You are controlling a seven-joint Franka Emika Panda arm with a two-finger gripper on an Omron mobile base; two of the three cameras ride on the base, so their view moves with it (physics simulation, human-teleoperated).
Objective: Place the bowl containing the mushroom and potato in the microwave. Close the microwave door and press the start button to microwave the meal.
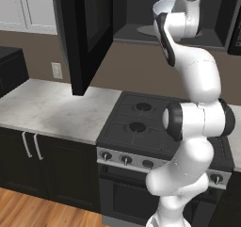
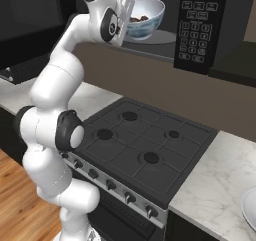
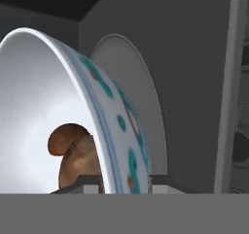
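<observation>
Straddling the bowl's [image 3: 92,111] wall, the pincer [image 3: 124,182] has one fingertip inside the rim and one outside, jaws narrow with the wall between them; the hand view doesn't show whether the pads still press on it. From the right base view the pincer [image 2: 129,16] meets the near side of the bowl [image 2: 145,14], which is tilted over the grey turntable [image 2: 159,37] inside the microwave [image 2: 200,30]. The bowl is whitish inside, and outside it carries teal blotches with small reddish marks and thin blue lines. Within it lies a brown lump, the mushroom [image 3: 65,138] with its rounded cap above the potato [image 3: 80,167]; the two are touching and hard to separate. In the right base view they show as dark bits at the bowl's bottom.

Beside the opening, the keypad panel [image 2: 197,20] bears rows of small white-marked buttons; the marks are too small to read. The microwave door [image 1: 84,37] hangs swung wide open to the left, above the marble counter [image 1: 52,108]. Below the microwave stands a black stove [image 2: 145,145] with four burners and a row of knobs. A white bowl's edge [image 2: 249,207] rests on the counter at far right.
</observation>
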